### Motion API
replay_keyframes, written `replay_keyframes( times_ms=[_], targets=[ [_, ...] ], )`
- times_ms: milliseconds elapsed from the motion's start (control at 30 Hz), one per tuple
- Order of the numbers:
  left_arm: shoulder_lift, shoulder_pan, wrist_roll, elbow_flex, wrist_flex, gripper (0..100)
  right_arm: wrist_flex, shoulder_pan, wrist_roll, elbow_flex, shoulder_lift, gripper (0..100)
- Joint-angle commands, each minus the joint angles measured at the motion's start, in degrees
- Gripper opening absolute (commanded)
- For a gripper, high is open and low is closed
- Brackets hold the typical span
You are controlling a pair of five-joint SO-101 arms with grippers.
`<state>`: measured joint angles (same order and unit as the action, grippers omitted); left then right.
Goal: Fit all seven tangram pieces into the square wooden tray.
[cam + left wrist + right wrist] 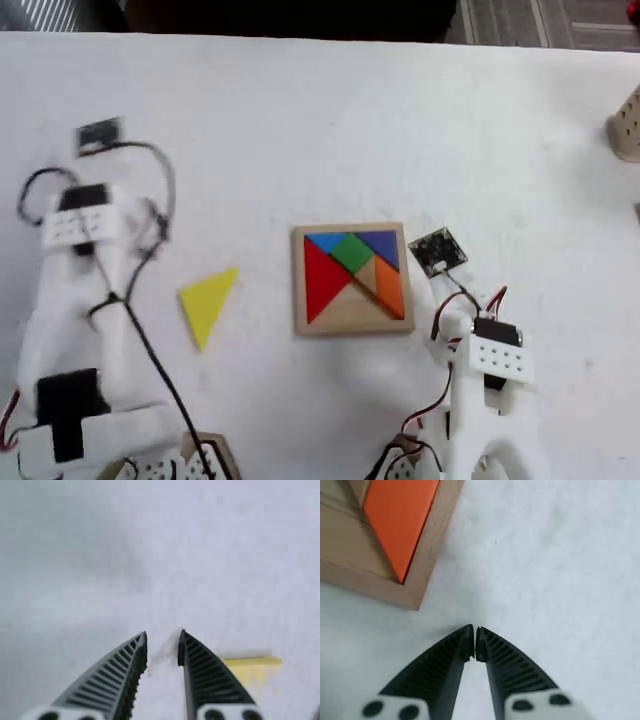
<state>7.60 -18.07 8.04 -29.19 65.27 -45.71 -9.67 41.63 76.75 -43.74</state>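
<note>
High view: yellow triangle [207, 303] lies left of tray [299, 285], long edge slanting diagonally.

You're working on a white table [300, 120], its top plain and faintly grainy where the wrist views look down on it. At the right edge, towards the far corner, you'll see a beige block [626, 125] dotted with rows of small holes and cut off by the frame. Nearer along that same edge a dark sliver [636, 212] pokes in; you can't tell what it is. Past the far edge, grey floor [560, 20] with pale lines shows by the right corner. A dark band [300, 18] runs behind the middle, and a pale striped patch [40, 14] sits by the left corner.
</note>
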Motion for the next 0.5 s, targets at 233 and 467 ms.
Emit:
replay_keyframes(
  times_ms=[233,467],
  targets=[
    [4.35,-29.93,7.21,-4.84,-9.14,14,-12.53,29.67,-8.35,-12.31,-1.63,2.2],
    [4.26,-47.60,-2.90,-3.96,-12.75,14,-9.54,52.88,-8.79,-16.70,-1.01,10.7]
  ],
)
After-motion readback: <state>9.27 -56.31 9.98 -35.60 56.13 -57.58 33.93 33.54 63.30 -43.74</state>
